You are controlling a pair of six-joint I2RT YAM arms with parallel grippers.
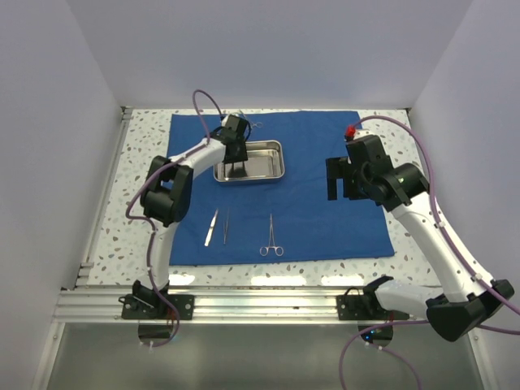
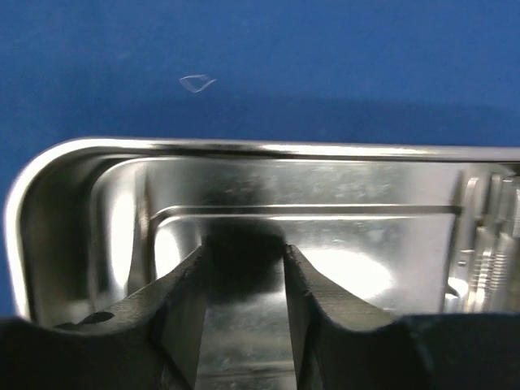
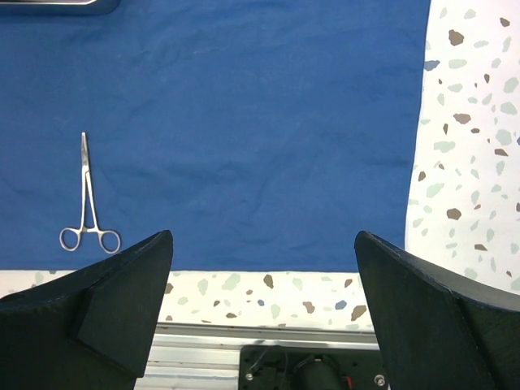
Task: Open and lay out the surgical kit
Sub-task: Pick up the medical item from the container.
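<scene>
Blue cloth wrap (image 1: 325, 219) lies opened flat on the speckled table (image 1: 122, 236), covering most of the middle. Steel tray (image 1: 260, 162) sits on the cloth, far-left of centre, long side running L–R.

L gripper (image 1: 236, 169) points down into the tray's left half. In the wrist cam its fingers (image 2: 183, 317) stand apart w/ a clear gap, tray floor showing between them and nothing held. They're inside the tray rim (image 2: 244, 148), close to the floor; can't tell if the tips touch it. Ribbed metal shape (image 2: 487, 252) at the tray's right end may be an instrument or only a reflection, view too poor to say. Small pale fleck (image 2: 197, 82) on the cloth beyond the tray.

R gripper (image 1: 340, 180) hangs over the right part of the cloth, well apart from the tray. Jaws spread wide, nothing between them, as the wrist cam shows (image 3: 262, 244).

Laid out on the near part of the cloth:
- a scalpel and slim tweezers (image 1: 212, 227), side by side at left, near of the tray, tips toward the far side
- ring-handled clamp (image 1: 271, 241) just right of them, rings toward the near edge, also seen at left in the R wrist cam (image 3: 88, 203)

Near of the cloth, a strip of bare table, then the aluminium rail (image 1: 260, 305) w/ both arm bases.
</scene>
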